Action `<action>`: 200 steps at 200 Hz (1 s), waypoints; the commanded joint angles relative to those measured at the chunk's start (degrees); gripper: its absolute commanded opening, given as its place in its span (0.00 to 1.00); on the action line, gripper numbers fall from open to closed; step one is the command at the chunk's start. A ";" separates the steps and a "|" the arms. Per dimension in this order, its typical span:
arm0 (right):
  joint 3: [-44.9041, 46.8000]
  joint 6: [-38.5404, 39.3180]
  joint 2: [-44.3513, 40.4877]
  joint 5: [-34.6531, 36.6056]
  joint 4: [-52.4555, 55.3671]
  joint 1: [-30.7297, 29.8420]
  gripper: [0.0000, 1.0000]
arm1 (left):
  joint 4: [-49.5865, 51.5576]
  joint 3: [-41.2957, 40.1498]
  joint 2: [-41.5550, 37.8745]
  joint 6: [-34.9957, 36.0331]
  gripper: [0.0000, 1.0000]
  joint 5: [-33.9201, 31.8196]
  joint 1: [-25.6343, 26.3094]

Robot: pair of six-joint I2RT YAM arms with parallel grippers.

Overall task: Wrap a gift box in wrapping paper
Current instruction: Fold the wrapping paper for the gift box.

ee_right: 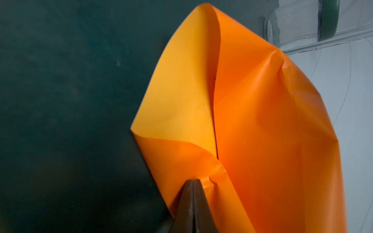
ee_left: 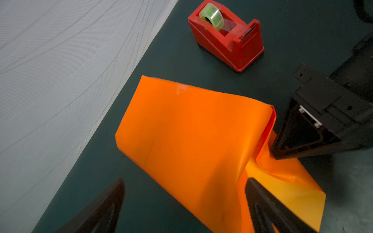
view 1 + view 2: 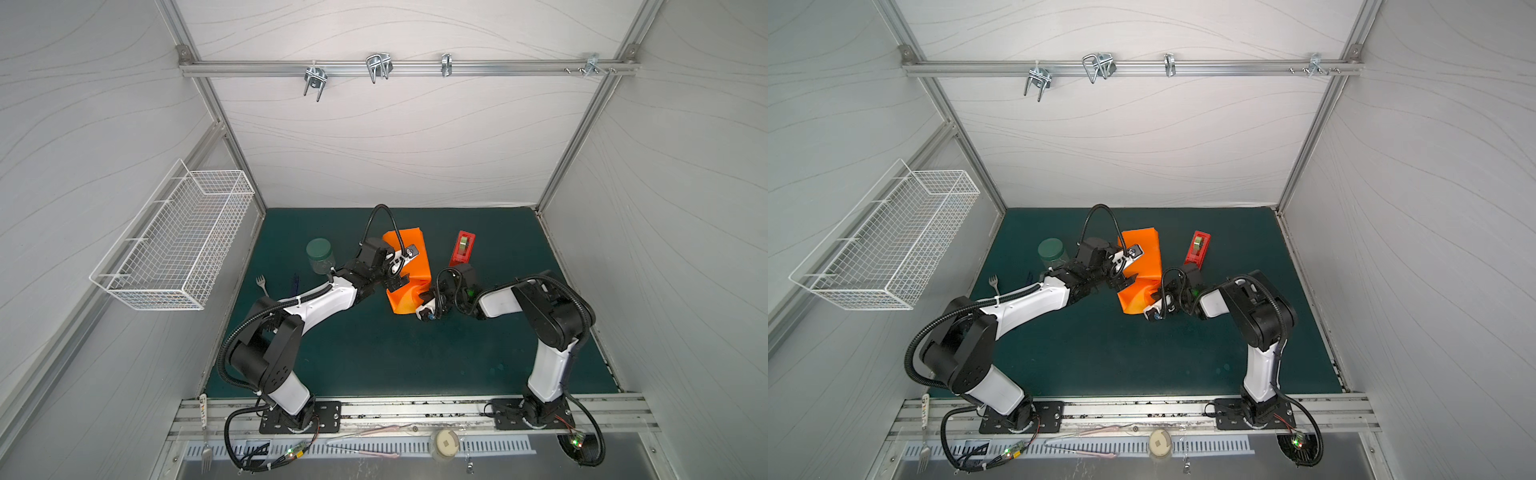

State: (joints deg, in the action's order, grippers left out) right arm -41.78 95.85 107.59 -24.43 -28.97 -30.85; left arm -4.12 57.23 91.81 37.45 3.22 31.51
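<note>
Right wrist view: my right tool (image 1: 193, 181) is clamped tight on a crumpled flap of the wrapping paper (image 1: 262, 121) at its near end. That orange sheet lies folded into a long bundle mid-way across the green counter (image 3: 374, 357); the gift box is hidden from me. My left tool (image 2: 184, 181) hangs wide open at the bundle's near left side, one finger (image 2: 262, 201) over the paper, the other over bare counter, gripping nothing. Farther back on the right, a red tape dispenser (image 2: 226, 38) stands apart from the paper. A green-lidded jar (image 3: 320, 255) stands to the left.
</note>
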 commanded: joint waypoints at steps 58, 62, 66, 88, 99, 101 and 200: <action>0.36 -4.50 -0.73 1.18 19.45 -2.02 0.00 | 8.57 10.14 8.96 -1.42 0.90 -6.55 0.00; 0.34 -4.91 -0.89 1.08 19.71 -2.13 0.00 | 8.54 10.02 9.12 -0.92 0.90 -6.64 0.04; 0.33 -5.24 -1.24 1.04 19.88 -2.24 0.00 | 8.35 9.71 9.30 -0.42 0.90 -6.93 0.06; 0.38 -6.70 -2.59 0.84 21.07 -3.23 0.00 | 8.06 9.11 10.48 1.04 0.90 -7.86 0.12; 0.45 -7.20 -3.09 0.85 21.79 -3.93 0.00 | 8.32 9.13 11.13 1.46 0.89 -8.28 0.11; 0.51 -7.33 -3.22 0.93 21.73 -4.08 0.00 | 8.29 9.13 11.22 1.52 0.89 -8.31 0.08; 0.82 -11.13 -4.94 0.39 22.71 -6.68 0.00 | 7.73 8.55 12.08 2.18 0.89 -9.06 0.11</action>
State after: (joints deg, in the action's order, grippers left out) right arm -43.16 87.09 102.83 -21.50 -17.17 -36.01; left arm 2.28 65.58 101.21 37.93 -4.12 31.57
